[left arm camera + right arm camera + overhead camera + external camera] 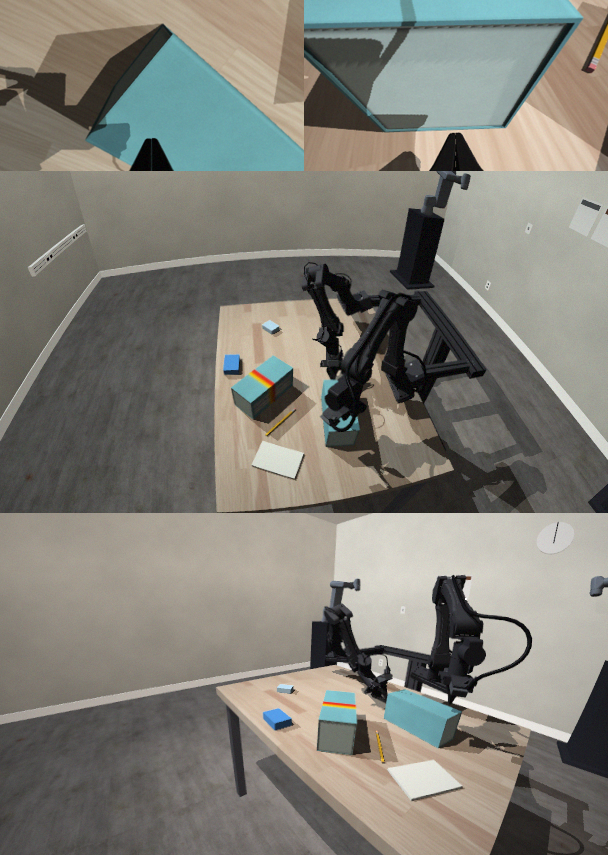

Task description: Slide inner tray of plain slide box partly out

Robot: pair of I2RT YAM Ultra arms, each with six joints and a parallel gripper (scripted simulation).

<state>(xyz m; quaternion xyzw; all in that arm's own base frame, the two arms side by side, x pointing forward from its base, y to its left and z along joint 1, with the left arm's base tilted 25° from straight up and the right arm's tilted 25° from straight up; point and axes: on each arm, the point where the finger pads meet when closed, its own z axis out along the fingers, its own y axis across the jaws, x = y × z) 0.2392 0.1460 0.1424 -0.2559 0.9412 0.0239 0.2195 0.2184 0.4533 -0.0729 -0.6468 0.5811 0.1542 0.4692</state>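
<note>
The plain slide box [328,386] [419,717] [183,95] [476,11] lies on the table with no tray visibly beyond its sleeve. Its grey tray end [445,85] sits just inside the sleeve rim in the right wrist view. My left gripper [451,700] [151,146] is shut and empty, pointing down over the top near the other end. My right gripper [332,373] [384,698] [455,140] is shut and empty, low before that grey tray end; contact cannot be told. The banded slide box [247,389] [337,714] lies band side up, its tray end flush.
A pencil [280,422] [380,747] lies between the boxes. A white pad [278,460] [425,779] lies near one table edge. A blue block [232,364] [277,718] and a light blue block [270,326] [285,688] lie beyond the banded box.
</note>
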